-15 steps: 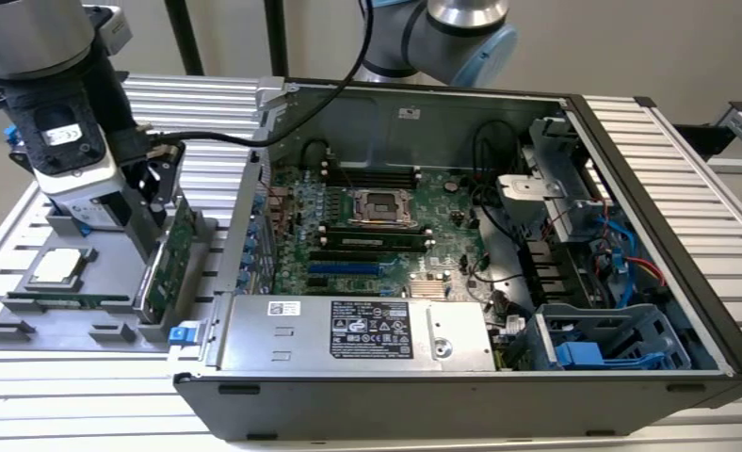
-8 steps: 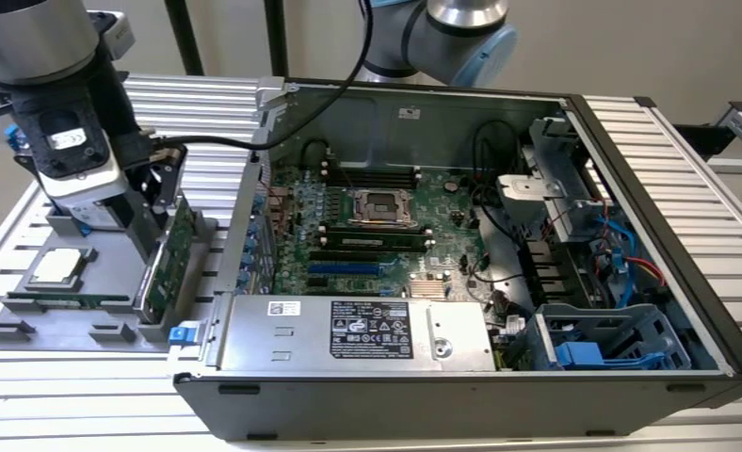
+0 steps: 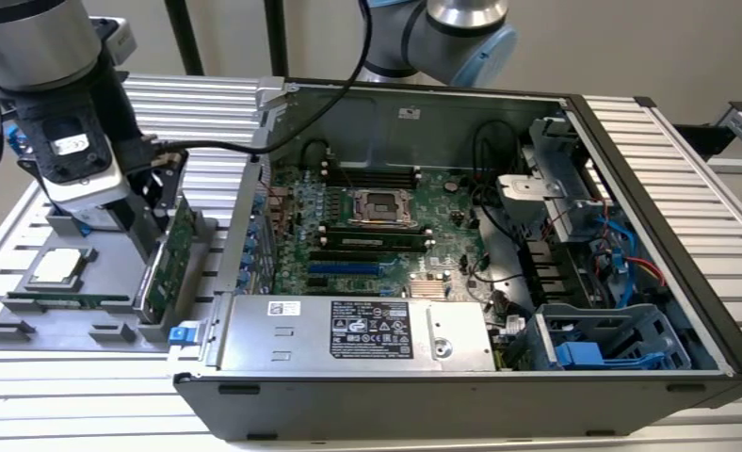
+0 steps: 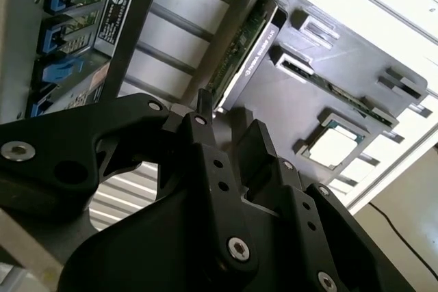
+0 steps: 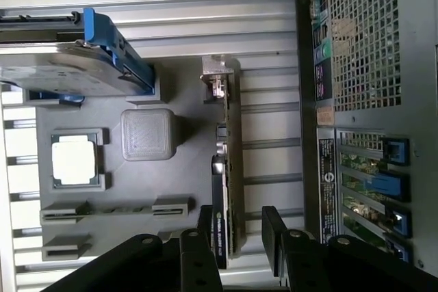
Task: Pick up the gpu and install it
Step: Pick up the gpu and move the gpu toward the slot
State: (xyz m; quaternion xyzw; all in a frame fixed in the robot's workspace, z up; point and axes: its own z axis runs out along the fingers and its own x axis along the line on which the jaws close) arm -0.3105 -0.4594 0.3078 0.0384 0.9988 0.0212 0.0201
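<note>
The gpu (image 3: 170,256) is a green card standing on its long edge in a slot of the grey holder (image 3: 104,247), at the exterior view's left, just outside the open computer case (image 3: 648,179). In both wrist views I see the gpu (image 5: 233,162) (image 4: 248,44) edge-on. My gripper (image 5: 238,227) (image 4: 229,124) hangs over the card's middle, open. One black finger (image 5: 204,222) is close beside the card, the other finger (image 5: 273,230) stands a small gap off its other face. In the exterior view the gripper (image 3: 157,209) is just above the card's top edge.
On the grey holder (image 5: 185,100) lie a processor chip (image 3: 57,266) (image 5: 74,161), a narrow green memory stick (image 3: 67,300) and a silver hard drive with blue rails (image 5: 68,66). Inside the case are the motherboard (image 3: 371,226), blue expansion slots (image 3: 344,269) and a silver power supply (image 3: 359,334).
</note>
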